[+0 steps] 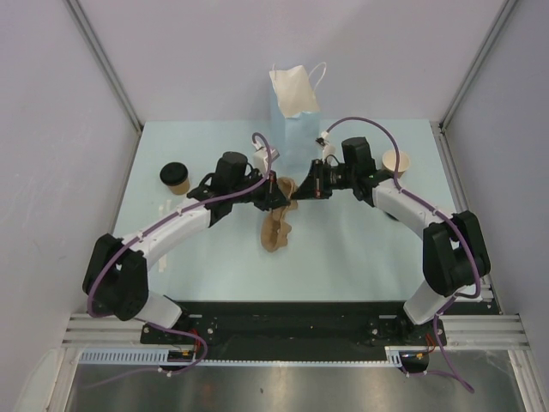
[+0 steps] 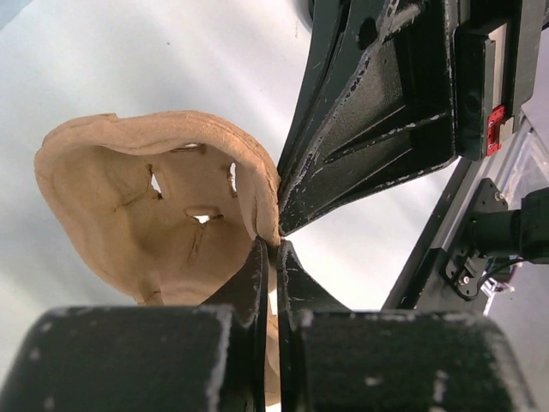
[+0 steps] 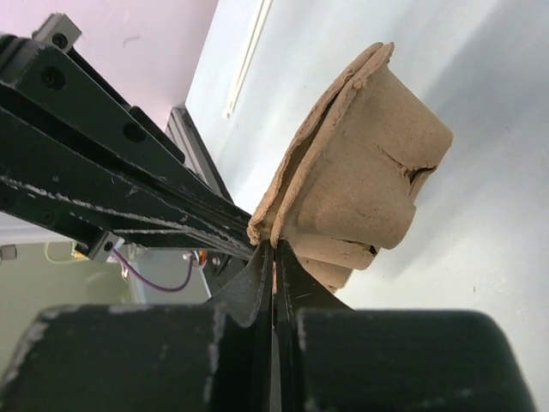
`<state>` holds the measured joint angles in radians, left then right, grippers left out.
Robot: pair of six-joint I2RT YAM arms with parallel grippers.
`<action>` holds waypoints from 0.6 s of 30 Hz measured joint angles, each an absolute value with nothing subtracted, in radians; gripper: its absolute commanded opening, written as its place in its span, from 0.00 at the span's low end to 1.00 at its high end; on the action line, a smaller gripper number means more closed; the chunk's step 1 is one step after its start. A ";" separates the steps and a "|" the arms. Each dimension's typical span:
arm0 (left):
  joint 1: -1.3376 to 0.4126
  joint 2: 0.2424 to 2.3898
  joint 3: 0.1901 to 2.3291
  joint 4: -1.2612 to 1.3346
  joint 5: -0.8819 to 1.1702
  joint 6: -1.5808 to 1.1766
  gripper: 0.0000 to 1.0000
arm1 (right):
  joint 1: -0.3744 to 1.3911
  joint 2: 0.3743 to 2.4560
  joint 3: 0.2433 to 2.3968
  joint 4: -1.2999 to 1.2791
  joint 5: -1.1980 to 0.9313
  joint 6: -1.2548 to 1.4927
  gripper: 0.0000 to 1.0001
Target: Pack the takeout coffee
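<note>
Left claw [image 1: 273,192] pinches carrier [image 1: 276,228]; lidded cup [image 1: 174,176] stands well apart, leftward.

Pale lilac walls [image 1: 171,51] enclose a light-blue table [image 1: 214,257].

This place is a robotics laboratory cell. Plain pale wall panels [image 1: 214,51] in aluminium frame posts [image 1: 105,64] enclose a light-blue table [image 1: 360,266]. The left arm [image 1: 171,227] and right arm [image 1: 412,206] are bolted to a black base plate [image 1: 292,322], and purple cables [image 1: 360,118] run along them.
</note>
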<state>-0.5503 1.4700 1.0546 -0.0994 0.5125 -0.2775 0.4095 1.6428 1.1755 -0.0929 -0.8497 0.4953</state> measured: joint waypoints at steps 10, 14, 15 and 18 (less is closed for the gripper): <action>-0.537 1.431 1.007 -0.073 0.498 -0.290 0.00 | 0.390 1.630 1.176 -0.171 -0.809 0.414 0.00; -0.527 1.406 0.998 -0.078 0.481 -0.289 0.00 | 0.374 1.624 1.176 -0.200 -0.787 0.386 0.00; -0.523 1.397 0.995 -0.080 0.480 -0.289 0.00 | 0.368 1.622 1.176 -0.210 -0.782 0.379 0.00; -0.508 1.364 0.989 -0.101 0.481 -0.289 0.00 | 0.348 1.613 1.176 -0.233 -0.771 0.356 0.00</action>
<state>-0.5076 1.3643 0.9890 -0.1009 0.4812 -0.2886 0.3485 1.6135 1.1755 -0.2325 -0.7712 0.3565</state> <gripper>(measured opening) 0.006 0.009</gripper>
